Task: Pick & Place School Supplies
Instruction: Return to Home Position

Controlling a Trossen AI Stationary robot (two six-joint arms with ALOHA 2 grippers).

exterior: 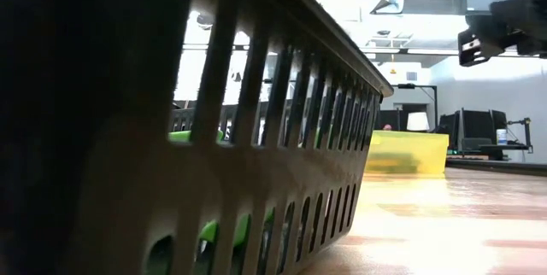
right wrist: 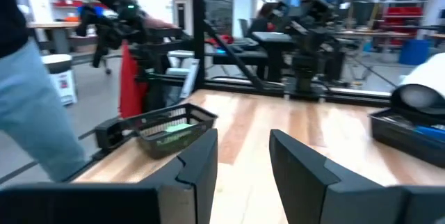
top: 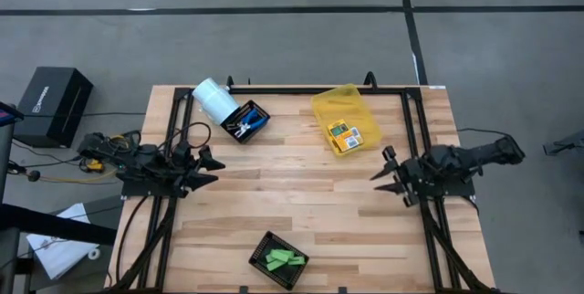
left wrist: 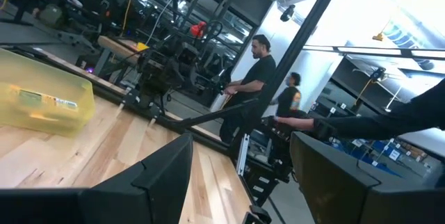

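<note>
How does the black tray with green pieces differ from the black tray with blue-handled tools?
The first tray sits at the edge of the table at the high view's bottom; the second tray sits near the opposite edge, beside a white cylinder. The first tray holds light-green pieces, the second blue-handled tools. Both are black and askew to the table edges; the left end effector and right end effector touch neither.

Table [top: 301, 203]: yellow bin [top: 342, 102], white cylinder [top: 214, 100], far black tray [top: 260, 111], near black tray [top: 283, 278].
</note>
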